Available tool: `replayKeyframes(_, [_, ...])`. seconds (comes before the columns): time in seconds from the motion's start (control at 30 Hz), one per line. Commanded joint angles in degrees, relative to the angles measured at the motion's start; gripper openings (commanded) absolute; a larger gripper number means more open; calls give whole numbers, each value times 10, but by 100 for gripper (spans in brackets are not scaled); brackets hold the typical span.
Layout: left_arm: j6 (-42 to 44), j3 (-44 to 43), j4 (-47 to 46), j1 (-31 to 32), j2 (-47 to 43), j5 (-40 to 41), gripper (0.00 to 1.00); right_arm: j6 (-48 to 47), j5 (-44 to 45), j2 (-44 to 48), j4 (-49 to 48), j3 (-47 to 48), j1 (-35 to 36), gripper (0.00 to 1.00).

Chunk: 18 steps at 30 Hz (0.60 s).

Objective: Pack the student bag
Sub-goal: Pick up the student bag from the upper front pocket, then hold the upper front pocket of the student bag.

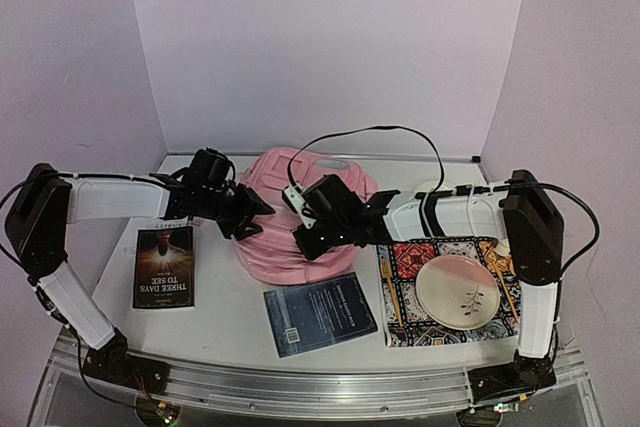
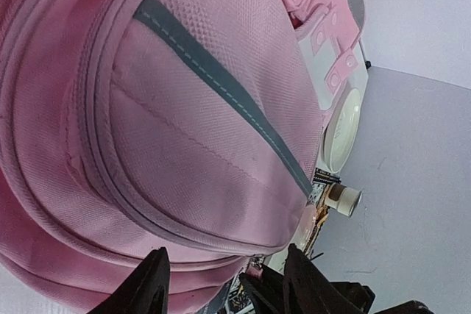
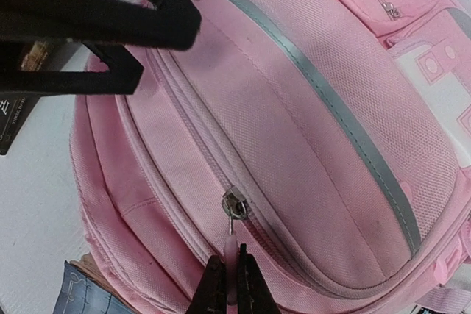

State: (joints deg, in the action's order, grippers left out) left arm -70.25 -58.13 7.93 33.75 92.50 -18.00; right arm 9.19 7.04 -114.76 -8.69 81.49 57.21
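Note:
The student bag [image 1: 270,252], a soft pink backpack with a grey stripe, lies in the middle of the table. My right gripper [image 3: 230,259] is shut on the pale pink pull tab [image 3: 231,244] that hangs from the metal zip slider [image 3: 234,204] on the bag's [image 3: 309,152] front seam. It reaches in from the right [image 1: 305,242]. My left gripper [image 2: 226,251] is open at the bag's [image 2: 184,108] left edge, its black fingers [image 2: 154,277] straddling the rim fabric. Seen from above, it [image 1: 255,209] is against the bag's left side.
A dark book titled "Three Days to See" [image 1: 164,265] lies at the left. A dark blue book [image 1: 320,313] lies in front of the bag. A patterned mat [image 1: 400,277] holding a pink plate [image 1: 458,291] is at the right, with a white container [image 1: 470,212] behind it.

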Motion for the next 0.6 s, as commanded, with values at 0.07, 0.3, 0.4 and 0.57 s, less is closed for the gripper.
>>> replayKeyframes(0.07, [-41,-11,-57,19,40,-2,48,-4,-4,22,-11,28,0,0])
replayKeyframes(0.3, [-54,2,-72,25,45,21,27,-8,6,36,-11,18,0,0])
replayKeyframes(0.4, [-47,8,-74,25,40,38,7,-11,14,42,-11,10,1,0])
replayKeyframes(0.57, [-43,24,-73,18,26,49,0,-22,34,61,-10,-15,0,0])
